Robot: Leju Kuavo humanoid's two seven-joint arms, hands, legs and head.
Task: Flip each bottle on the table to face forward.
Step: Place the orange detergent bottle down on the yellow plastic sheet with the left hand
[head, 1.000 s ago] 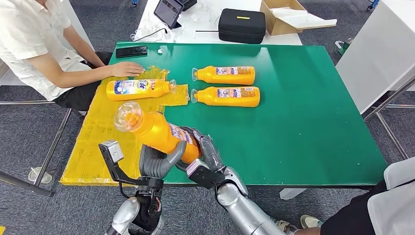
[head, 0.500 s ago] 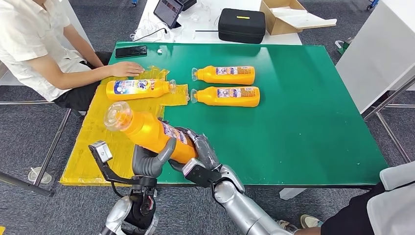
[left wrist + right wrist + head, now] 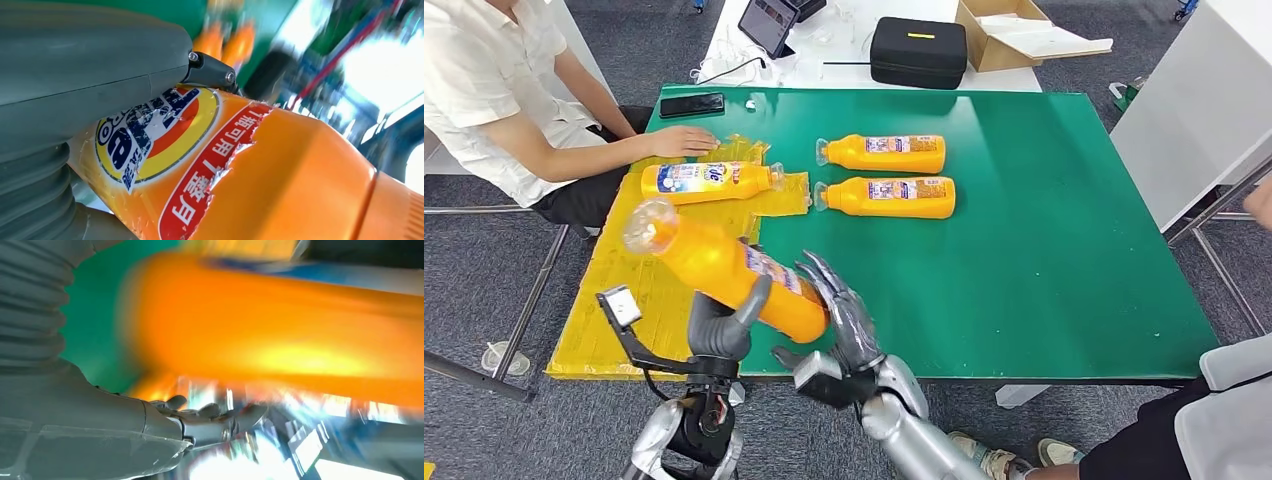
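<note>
While the left robot hand (image 3: 722, 325) is gripping the orange bottle (image 3: 724, 268) around its lower body, thumb wrapping over the label, the bottle is hanging tilted above the near edge of the green counter (image 3: 1044, 250), clear cap end pointing up and away to the robot's left. The left wrist view is showing the torn label (image 3: 165, 145) right up close, with the grey finger (image 3: 90, 65) pressing across it. The right robot hand (image 3: 844, 325) is sitting just beside the bottle's base with its fingers spread, holding nothing; its wrist view is pretty blurry, but the fingers (image 3: 205, 415) are looking clear of the orange body there too.

Further back, three more bottles are lying on their sides: one (image 3: 709, 183) on the yellow sheet (image 3: 624, 290), blue label up, and two (image 3: 886, 153) (image 3: 889, 197) side by side on the bare green. A person's hand (image 3: 682, 142) is resting flat on the counter near the yellow sheet, next to a black phone (image 3: 692, 104).
</note>
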